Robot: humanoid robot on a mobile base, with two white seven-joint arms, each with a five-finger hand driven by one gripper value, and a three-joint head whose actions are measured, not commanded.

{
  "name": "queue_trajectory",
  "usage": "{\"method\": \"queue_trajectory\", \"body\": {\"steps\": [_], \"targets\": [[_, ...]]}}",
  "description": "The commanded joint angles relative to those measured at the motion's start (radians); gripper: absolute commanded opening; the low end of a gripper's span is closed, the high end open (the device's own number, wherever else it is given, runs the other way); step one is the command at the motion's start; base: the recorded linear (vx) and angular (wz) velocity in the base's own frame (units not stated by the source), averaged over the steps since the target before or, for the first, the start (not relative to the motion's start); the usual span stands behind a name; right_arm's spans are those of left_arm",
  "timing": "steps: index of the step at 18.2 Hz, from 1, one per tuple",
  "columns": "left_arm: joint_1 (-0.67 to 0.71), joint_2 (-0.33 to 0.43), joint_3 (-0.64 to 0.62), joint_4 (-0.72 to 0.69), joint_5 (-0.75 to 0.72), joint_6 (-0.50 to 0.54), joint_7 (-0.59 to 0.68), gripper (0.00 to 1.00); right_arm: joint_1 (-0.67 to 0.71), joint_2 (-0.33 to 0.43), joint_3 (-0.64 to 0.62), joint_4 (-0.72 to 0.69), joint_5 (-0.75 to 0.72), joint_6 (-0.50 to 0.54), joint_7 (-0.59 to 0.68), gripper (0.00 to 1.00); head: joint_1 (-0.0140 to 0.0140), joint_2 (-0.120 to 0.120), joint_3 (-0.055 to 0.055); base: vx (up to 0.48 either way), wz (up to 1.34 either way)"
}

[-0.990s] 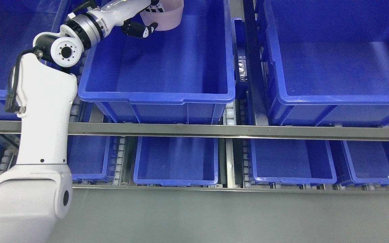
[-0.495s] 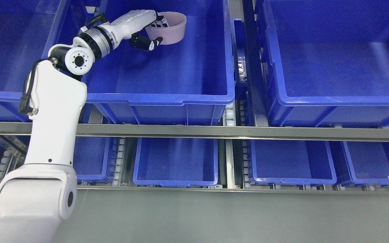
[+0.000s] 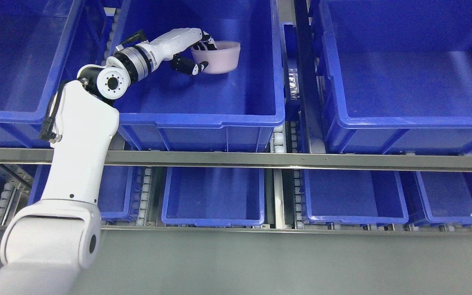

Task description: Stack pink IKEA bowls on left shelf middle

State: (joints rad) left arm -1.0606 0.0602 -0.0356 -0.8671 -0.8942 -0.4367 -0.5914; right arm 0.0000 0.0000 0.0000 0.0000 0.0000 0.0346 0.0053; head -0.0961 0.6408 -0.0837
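Observation:
A pink bowl (image 3: 219,57) is held inside the large blue bin (image 3: 203,119) in the middle of the upper shelf, toward the bin's back right. My left hand (image 3: 200,53) is shut on the bowl's left rim, fingers inside and thumb under the outside wall. The white left arm rises from the lower left and crosses the bin's left front corner. I cannot tell whether the bowl touches the bin floor. No other bowl shows in the bin. My right arm is out of the picture.
Large blue bins stand to the left (image 3: 10,110) and right (image 3: 408,119) on the same shelf. A metal rail (image 3: 285,159) runs across below them. Smaller blue bins (image 3: 213,196) sit on the lower shelf, with grey floor in front.
My left hand has carried the pink bowl down and to the right, from the top edge of the picture deeper into the middle bin. The forearm and elbow followed to the right.

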Motion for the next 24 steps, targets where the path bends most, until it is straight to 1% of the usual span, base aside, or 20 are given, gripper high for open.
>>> {"method": "queue_trajectory", "body": {"steps": [1,2,4,5,7,8,9,11,12,13,14,15,16,18,19,20,24], "targets": [[-0.001,-0.007,0.009,0.027,0.007,0.000,-0.001,0.58,0.029,-0.017,-0.011,-0.034,0.000,-0.001,0.001,1.00,0.0000,0.000,0.000,0.000,0.00],[-0.004,-0.010,0.035,0.001,0.009,0.000,-0.001,0.67,0.029,-0.017,-0.011,-0.034,0.000,-0.001,0.001,1.00,0.0000,0.000,0.000,0.000,0.00],[-0.009,-0.025,0.089,-0.055,0.020,0.000,-0.001,0.82,0.029,-0.017,-0.011,-0.034,0.000,0.001,0.001,1.00,0.0000,0.000,0.000,0.000,0.00],[-0.010,-0.040,0.126,-0.084,0.038,0.001,-0.001,0.86,0.029,-0.017,-0.011,-0.034,0.000,0.001,0.001,1.00,0.0000,0.000,0.000,0.000,0.00],[-0.010,-0.043,0.222,-0.108,0.102,0.006,0.005,0.87,0.029,-0.017,-0.011,-0.034,0.000,-0.001,0.001,1.00,0.0000,0.000,0.000,0.000,0.00],[-0.009,-0.043,0.261,-0.110,0.133,0.025,0.031,0.88,0.029,-0.017,-0.011,-0.034,0.000,-0.001,0.001,1.00,0.0000,0.000,0.000,0.000,0.00],[-0.007,-0.043,0.264,-0.109,0.186,0.065,0.088,0.91,0.029,-0.017,-0.011,-0.034,0.000,0.001,0.001,1.00,0.0000,0.000,0.000,0.000,0.00],[-0.004,-0.043,0.243,-0.107,0.367,0.166,0.250,0.95,0.029,-0.017,-0.011,-0.034,0.000,-0.001,0.001,1.00,0.0000,0.000,0.000,0.000,0.00],[-0.004,-0.043,0.206,-0.109,0.491,0.229,0.342,0.98,0.029,-0.017,-0.011,-0.034,0.000,-0.001,0.001,1.00,0.0000,0.000,0.000,0.000,0.00],[-0.004,-0.043,0.175,-0.109,0.589,0.274,0.416,0.99,0.029,-0.017,-0.011,-0.034,0.000,-0.001,0.001,1.00,0.0000,0.000,0.000,0.000,0.00],[-0.002,-0.043,0.152,-0.112,0.688,0.303,0.505,1.00,0.029,-0.017,-0.011,-0.034,0.000,-0.001,0.001,1.00,0.0000,0.000,0.000,0.000,0.00],[-0.004,-0.043,0.135,-0.115,0.752,0.317,0.587,1.00,0.029,-0.017,-0.011,-0.034,0.000,0.001,0.001,1.00,0.0000,0.000,0.000,0.000,0.00],[-0.002,-0.043,0.122,-0.128,0.777,0.322,0.638,1.00,0.029,-0.017,-0.011,-0.034,0.000,0.001,0.001,1.00,0.0000,0.000,0.000,0.000,0.00],[0.025,-0.043,0.103,-0.193,0.831,0.387,0.657,1.00,0.029,-0.017,-0.011,-0.034,0.000,-0.001,0.001,1.00,0.0000,0.000,0.000,0.000,0.00],[0.056,-0.043,0.092,-0.257,0.912,0.432,0.656,1.00,0.029,-0.017,-0.011,-0.034,0.000,-0.001,0.001,1.00,0.0000,0.000,0.000,0.000,0.00],[0.085,-0.043,0.077,-0.314,0.935,0.476,0.656,1.00,0.029,-0.017,-0.011,-0.034,0.000,0.001,0.001,1.00,0.0000,0.000,0.000,0.000,0.00],[0.230,-0.043,0.051,-0.530,0.937,0.570,0.651,1.00,0.029,-0.017,-0.011,-0.034,0.000,-0.001,0.001,1.00,0.0000,0.000,0.000,0.000,0.00]]}}
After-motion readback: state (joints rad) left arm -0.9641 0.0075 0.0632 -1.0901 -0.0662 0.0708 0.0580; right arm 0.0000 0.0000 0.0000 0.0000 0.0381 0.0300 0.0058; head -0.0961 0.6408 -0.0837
